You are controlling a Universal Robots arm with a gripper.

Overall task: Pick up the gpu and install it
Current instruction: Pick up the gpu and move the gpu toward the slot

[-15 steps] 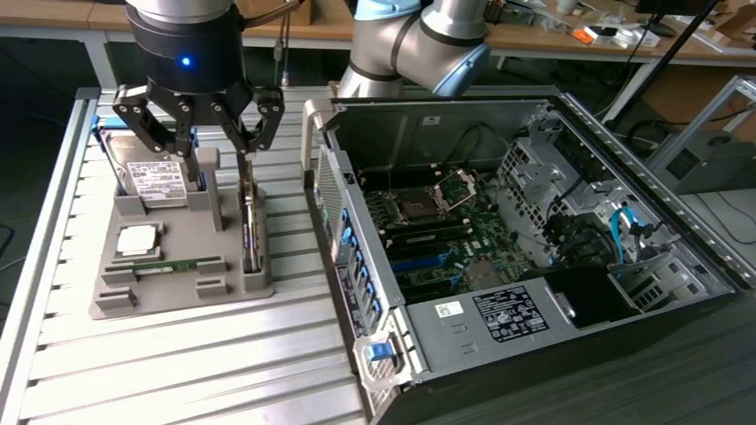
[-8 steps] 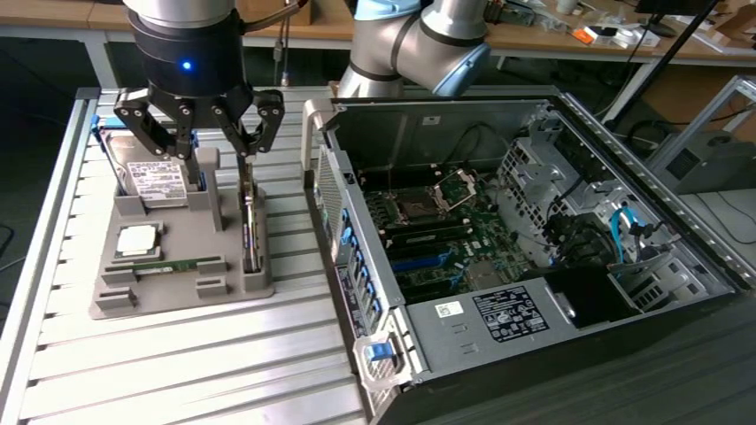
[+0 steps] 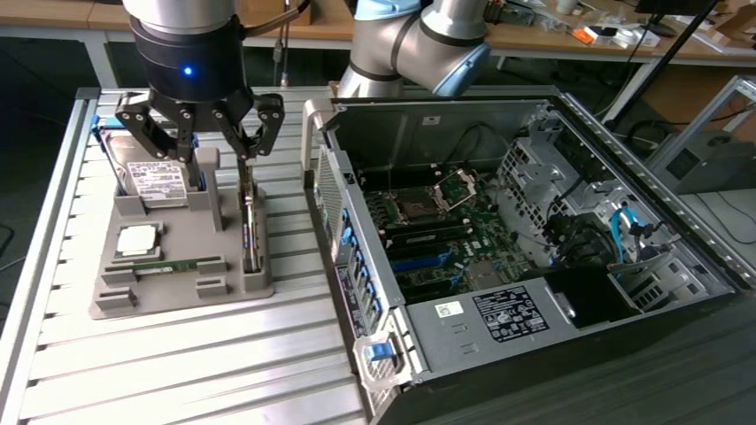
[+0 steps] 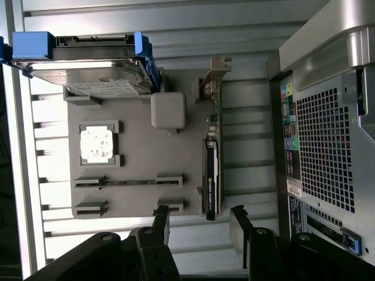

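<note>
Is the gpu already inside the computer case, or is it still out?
Still out. The gpu stands on its edge in a slot of the grey holder, beside the open case.

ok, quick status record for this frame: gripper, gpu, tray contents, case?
gripper: open, empty, above the gpu
gpu: on edge in tray slot, not lifted
tray: also holds hard drive, processor, memory stick
case: side open, motherboard exposed, to the exterior view's right of tray
</note>
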